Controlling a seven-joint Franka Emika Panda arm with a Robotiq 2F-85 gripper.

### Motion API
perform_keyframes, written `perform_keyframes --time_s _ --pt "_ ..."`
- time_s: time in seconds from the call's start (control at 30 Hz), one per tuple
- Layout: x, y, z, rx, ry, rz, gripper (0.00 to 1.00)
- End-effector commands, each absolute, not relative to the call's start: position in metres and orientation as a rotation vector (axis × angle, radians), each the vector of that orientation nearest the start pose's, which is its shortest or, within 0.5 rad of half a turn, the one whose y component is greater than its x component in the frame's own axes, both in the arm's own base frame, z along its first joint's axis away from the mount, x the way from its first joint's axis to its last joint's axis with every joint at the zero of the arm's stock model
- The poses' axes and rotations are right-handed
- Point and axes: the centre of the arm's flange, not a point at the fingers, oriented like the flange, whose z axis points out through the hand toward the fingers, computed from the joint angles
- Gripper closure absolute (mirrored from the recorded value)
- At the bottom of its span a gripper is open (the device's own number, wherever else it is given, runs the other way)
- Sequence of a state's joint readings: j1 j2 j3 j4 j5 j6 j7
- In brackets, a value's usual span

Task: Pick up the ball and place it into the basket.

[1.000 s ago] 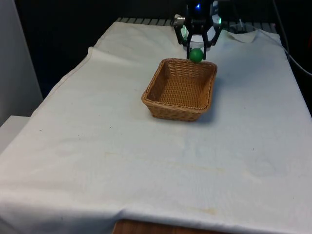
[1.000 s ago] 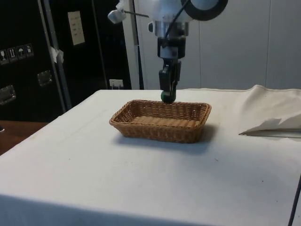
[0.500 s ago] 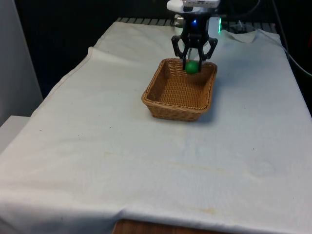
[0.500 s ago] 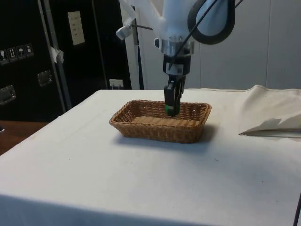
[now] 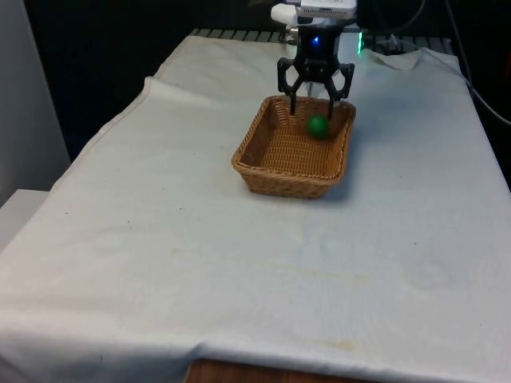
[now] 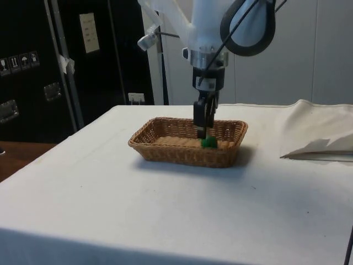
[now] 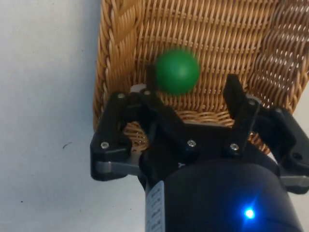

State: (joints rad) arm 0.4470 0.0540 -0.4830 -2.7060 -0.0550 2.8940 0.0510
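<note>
A white cloth [image 5: 239, 263] covers the table, creased and faintly stained toward the lower part of the front view, with black curtains [image 5: 104, 56] across the top. In the side view, dark cabinets [image 6: 66, 66] fill the upper left and a pale wall [image 6: 309, 49] the upper right. The wicker basket [image 5: 263, 169] sits in the upper middle of the front view. The gripper [image 5: 314, 102] hangs over its far end, fingers spread apart and holding nothing. The green ball [image 5: 318, 125] lies free inside the basket, just beneath the fingers.
</note>
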Motion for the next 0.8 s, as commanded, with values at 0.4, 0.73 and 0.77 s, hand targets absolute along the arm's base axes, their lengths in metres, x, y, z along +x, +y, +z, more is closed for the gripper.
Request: perform_keyframes --time_s 0.4,0.73,0.77 --pt "0.422 -0.014 0.231 -3.167 0.057 -0.229 0.0" --pt "0.433 -0.014 0.256 -3.155 0.061 -0.247 0.0" --pt "0.436 -0.012 0.263 -3.15 0.059 -0.25 0.0"
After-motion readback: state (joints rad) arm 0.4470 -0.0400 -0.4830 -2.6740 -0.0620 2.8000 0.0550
